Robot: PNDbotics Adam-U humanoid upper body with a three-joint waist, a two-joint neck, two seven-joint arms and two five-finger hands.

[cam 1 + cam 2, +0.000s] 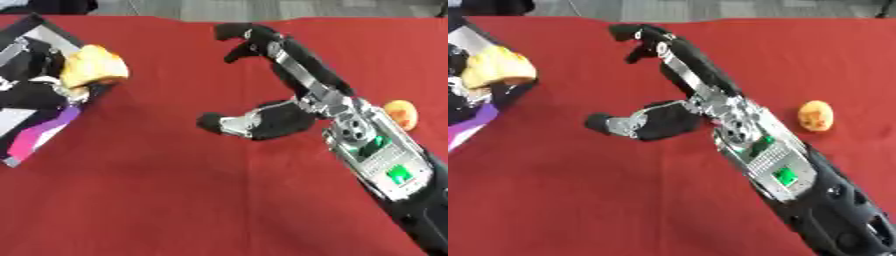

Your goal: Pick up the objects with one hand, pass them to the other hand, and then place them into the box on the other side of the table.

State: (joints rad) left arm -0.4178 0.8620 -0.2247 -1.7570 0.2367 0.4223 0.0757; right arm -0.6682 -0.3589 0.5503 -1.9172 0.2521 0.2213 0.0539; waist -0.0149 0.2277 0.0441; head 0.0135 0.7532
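The red table (175, 200) fills both views, and at its left edge sits the box (35, 35) with the left hand (35, 92) over it, fingers wrapped round a yellow, bread-like object (92, 67) held above the box's rim — so this piece looks passed across and close to being set down, though not yet let go. The right hand (667, 120) hangs over mid-table with fingers spread and thumb out, holding nothing, and a small orange object (816, 115) lies on the cloth well to its right — by my reckoning still to be picked up, handed over and boxed.
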